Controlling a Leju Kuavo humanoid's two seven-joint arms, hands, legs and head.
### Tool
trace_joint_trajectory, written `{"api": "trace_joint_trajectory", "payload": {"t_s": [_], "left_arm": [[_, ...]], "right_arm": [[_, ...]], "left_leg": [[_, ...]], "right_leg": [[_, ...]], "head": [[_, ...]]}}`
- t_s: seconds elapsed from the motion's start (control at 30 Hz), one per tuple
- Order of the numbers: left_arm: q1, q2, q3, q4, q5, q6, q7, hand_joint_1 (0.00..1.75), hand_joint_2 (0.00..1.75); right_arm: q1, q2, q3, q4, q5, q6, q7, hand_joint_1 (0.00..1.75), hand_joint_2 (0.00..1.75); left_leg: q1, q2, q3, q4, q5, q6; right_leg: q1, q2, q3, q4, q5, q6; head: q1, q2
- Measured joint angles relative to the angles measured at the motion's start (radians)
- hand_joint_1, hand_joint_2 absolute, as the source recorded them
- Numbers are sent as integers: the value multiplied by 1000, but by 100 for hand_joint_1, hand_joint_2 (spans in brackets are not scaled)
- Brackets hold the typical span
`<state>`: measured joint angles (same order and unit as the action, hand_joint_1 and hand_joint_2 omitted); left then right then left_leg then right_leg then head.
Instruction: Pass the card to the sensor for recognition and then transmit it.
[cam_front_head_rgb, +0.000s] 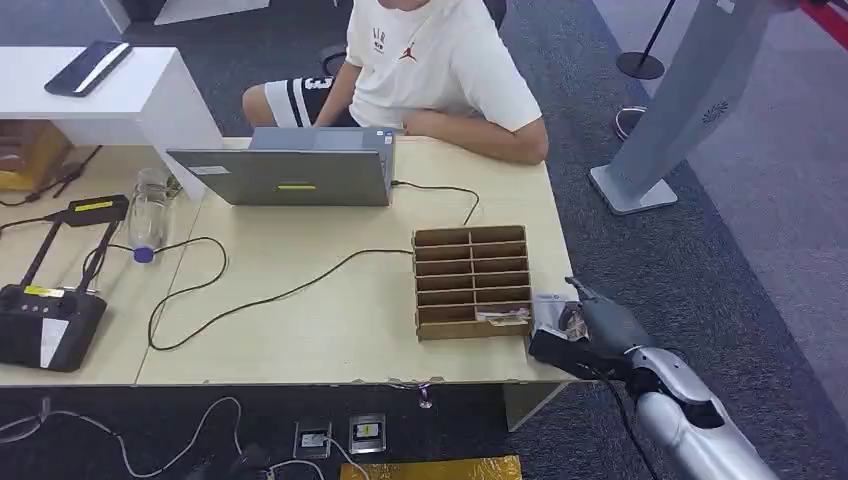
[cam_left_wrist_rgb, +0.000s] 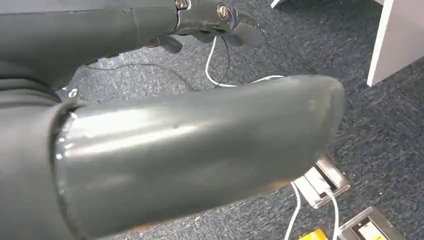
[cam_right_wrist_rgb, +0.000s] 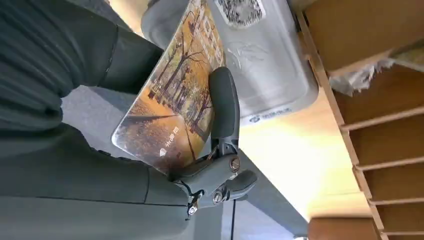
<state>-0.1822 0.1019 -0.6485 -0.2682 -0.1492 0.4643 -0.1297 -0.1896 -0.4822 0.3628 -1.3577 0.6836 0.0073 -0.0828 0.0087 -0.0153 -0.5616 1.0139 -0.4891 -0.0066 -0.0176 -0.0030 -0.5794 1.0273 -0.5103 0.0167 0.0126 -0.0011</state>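
My right hand (cam_front_head_rgb: 600, 325) is at the table's right front corner and pinches the card (cam_right_wrist_rgb: 170, 110), which bears an autumn-tree picture, between the thumb and a dark finger (cam_right_wrist_rgb: 224, 107). The card (cam_front_head_rgb: 572, 320) is tilted close over the sensor (cam_right_wrist_rgb: 265, 70), a pale grey pad with a QR code; whether they touch I cannot tell. The sensor (cam_front_head_rgb: 548, 308) lies right beside the wooden slotted box (cam_front_head_rgb: 472, 282). My left hand (cam_left_wrist_rgb: 215, 22) hangs over the carpet and holds nothing, its fingers loosely apart.
A person sits behind the table at a grey laptop (cam_front_head_rgb: 300, 175). A black cable (cam_front_head_rgb: 260, 298) crosses the tabletop. A plastic bottle (cam_front_head_rgb: 150, 210) and a black remote controller (cam_front_head_rgb: 45, 320) stand at the left. Floor sockets (cam_front_head_rgb: 340, 435) lie below the table's front edge.
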Motion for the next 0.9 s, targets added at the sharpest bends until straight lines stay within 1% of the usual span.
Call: {"api": "trace_joint_trajectory", "payload": {"t_s": [0.37,0.77,0.9], "left_arm": [[-1,0,0,-10,-1,0,5,0,0],[-4,0,0,-18,-3,1,6,0,0],[-4,0,0,-18,-3,2,6,0,0]], "right_arm": [[0,0,18,25,-18,-47,-1,175,175],[-12,-2,27,42,-23,-59,-5,175,175],[-22,-10,26,50,-25,-61,-12,175,175]], "left_leg": [[0,1,1,0,0,0],[0,2,2,0,0,0],[0,2,1,0,0,0]], "right_leg": [[0,2,0,0,0,0],[0,2,1,0,0,0],[0,2,1,0,0,0]], "head": [[0,0],[0,0],[0,0]]}}
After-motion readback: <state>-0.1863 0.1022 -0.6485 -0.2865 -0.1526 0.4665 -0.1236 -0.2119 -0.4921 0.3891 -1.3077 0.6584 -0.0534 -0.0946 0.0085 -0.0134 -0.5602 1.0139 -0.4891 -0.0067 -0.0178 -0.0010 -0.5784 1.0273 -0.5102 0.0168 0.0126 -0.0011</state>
